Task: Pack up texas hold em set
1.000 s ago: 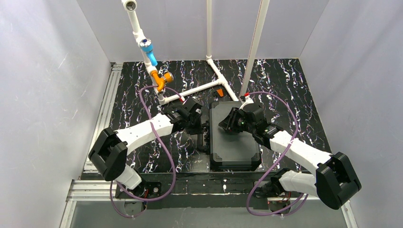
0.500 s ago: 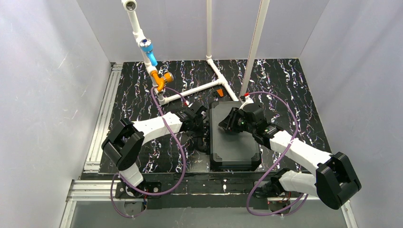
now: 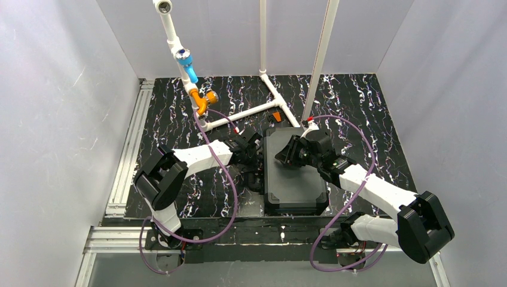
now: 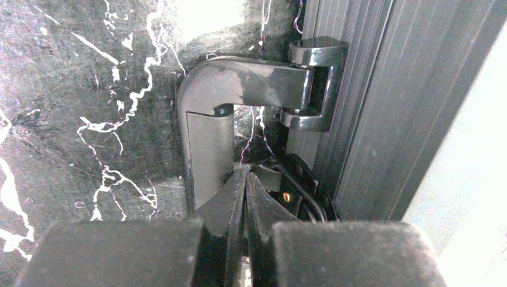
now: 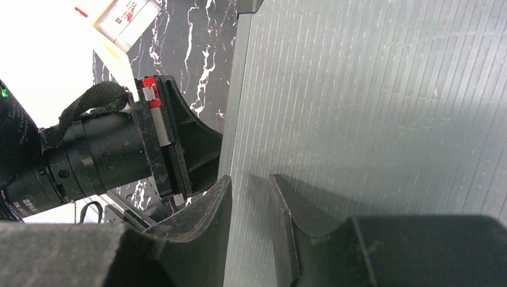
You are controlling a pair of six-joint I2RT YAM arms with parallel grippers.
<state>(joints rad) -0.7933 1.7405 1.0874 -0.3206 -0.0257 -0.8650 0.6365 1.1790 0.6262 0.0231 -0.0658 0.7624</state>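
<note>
The closed case lies lengthwise near-to-far by the table's near edge, handle pointing left at the left gripper, fingers pressed together and empty, while the right gripper, slightly parted and empty, rests on top of its lid.

Black ribbed case, black tabletop veined white, white pipe frame, blue fitting, orange fitting

Case lid: ribbed dark grey, filling your view from 12 to 5 o'clock.
Right gripper: at 6 o'clock, fingers slightly parted, on top of the lid.
Left arm: black, at 9 o'clock, beside the case.
Tabletop: black marble, 11 o'clock.
</note>
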